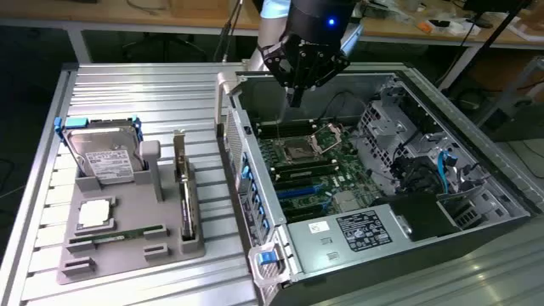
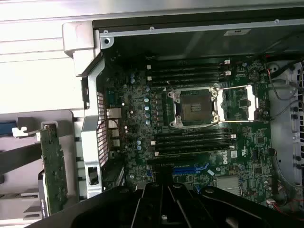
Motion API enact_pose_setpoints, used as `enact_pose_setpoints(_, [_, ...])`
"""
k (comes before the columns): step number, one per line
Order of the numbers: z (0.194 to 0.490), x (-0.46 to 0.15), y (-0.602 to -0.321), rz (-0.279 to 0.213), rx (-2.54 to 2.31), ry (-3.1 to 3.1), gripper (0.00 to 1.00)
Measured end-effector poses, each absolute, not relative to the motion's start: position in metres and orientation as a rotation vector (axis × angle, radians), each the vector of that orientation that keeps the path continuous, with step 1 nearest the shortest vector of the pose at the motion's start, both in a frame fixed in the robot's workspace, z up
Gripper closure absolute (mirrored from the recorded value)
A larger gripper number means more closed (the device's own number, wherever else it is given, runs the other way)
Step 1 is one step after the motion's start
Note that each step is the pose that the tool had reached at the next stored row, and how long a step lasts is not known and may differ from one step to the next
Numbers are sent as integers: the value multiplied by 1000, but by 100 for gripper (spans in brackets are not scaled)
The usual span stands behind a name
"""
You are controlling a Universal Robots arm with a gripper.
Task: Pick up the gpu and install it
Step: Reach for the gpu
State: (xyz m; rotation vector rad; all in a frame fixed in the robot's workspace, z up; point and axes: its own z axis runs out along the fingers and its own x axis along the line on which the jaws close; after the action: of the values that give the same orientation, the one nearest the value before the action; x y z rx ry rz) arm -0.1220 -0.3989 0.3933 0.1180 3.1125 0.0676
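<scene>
Currently one gpu (image 1: 183,191) stands in one holder (image 1: 127,258); the one hand (image 1: 295,99) is closed, empty.

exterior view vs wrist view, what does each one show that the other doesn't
Exterior view adds the hard drive and the memory stick on the gray holder. Wrist view adds a small white label on the case wall. Both share the gpu standing in that holder, the empty CPU socket, and the shut tool above the open case.
</scene>
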Motion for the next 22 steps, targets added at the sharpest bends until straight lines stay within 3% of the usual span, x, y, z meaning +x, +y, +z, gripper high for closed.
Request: enact_pose_setpoints(22, [393,-138,-400,68,118,3112,89])
